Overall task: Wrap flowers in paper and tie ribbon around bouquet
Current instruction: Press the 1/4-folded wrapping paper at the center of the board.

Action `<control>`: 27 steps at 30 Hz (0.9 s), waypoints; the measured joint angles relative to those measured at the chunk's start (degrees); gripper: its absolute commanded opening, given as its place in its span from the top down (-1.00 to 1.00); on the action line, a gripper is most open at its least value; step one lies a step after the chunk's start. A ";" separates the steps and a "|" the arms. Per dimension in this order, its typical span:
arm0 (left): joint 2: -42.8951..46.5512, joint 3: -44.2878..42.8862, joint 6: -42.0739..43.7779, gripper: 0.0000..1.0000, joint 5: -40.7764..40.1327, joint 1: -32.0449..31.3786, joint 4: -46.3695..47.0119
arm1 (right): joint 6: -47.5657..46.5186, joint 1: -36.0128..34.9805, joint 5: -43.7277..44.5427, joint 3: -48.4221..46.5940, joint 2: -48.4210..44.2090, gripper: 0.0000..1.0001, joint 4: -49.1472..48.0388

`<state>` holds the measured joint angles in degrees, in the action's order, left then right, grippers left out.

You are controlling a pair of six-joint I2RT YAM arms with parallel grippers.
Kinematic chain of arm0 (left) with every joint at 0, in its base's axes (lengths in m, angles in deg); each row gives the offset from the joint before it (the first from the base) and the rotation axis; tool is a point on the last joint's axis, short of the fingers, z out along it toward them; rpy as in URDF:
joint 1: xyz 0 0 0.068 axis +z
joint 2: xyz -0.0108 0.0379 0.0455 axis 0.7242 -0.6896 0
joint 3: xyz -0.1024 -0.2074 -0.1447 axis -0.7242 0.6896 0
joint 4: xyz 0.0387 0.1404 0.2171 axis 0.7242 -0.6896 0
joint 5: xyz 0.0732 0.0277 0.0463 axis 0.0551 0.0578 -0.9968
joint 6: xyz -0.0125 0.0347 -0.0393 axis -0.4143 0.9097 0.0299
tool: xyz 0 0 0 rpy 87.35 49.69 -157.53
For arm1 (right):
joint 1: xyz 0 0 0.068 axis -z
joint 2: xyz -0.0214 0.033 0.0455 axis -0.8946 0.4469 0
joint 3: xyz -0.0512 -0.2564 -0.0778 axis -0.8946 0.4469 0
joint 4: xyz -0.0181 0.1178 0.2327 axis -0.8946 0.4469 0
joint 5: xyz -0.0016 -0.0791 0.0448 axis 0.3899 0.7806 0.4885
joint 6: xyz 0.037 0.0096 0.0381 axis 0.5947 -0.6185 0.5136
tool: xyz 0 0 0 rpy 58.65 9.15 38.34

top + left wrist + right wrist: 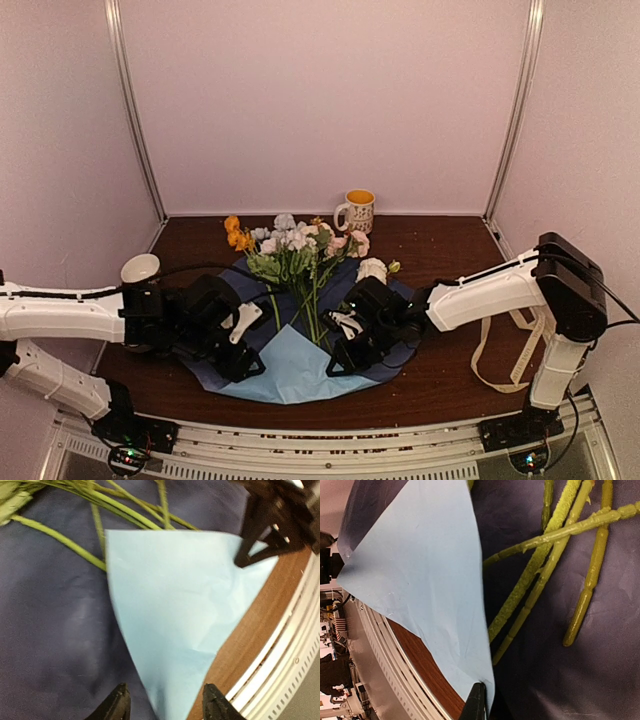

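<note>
A perforated metal rail (330, 445) runs along the near edge, with both arm bases bolted by it. Beyond lies a dark wooden table (450, 370) inside pale walls (320, 100). At the back stand a patterned mug (358, 210) and, at left, a white cup (140, 267).

The paper (290, 370) is spread mid-table, its near corner folded up over the stems, pale side showing. The flowers (300, 245) lie on it, heads toward the back wall. The ribbon (480, 352) lies looped on the wood at right, well apart.

The left arm reaches in low from the left. The left gripper (166, 705) has its fingers apart, the fold's pale tip between them – nothing clamped.

The right arm bends high at the elbow and slopes down leftward. The right gripper (476, 702) is closed, pinching the fold's edge.
</note>
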<state>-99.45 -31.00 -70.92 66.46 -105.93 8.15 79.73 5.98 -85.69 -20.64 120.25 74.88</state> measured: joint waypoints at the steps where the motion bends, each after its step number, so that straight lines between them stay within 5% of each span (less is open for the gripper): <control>1: -1.97 0.00 0.87 -0.08 1.95 -0.81 0.79 | 0.09 0.09 0.07 -0.07 0.20 0.96 0.00; 10: -19.58 -0.55 2.14 0.21 3.39 -2.38 -1.36 | 0.33 0.35 0.28 -0.13 0.96 0.96 0.22; 18: -20.35 -0.07 -2.01 0.26 2.95 -2.34 -1.38 | 0.35 0.35 0.70 -0.02 0.96 0.92 0.26; 27: -18.49 2.19 -6.29 0.31 2.47 -2.34 1.42 | -0.20 -0.09 6.45 -6.54 0.59 0.44 11.32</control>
<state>-117.94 -28.82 -77.21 68.93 -108.27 9.57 79.53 5.90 -79.24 -27.18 120.84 86.20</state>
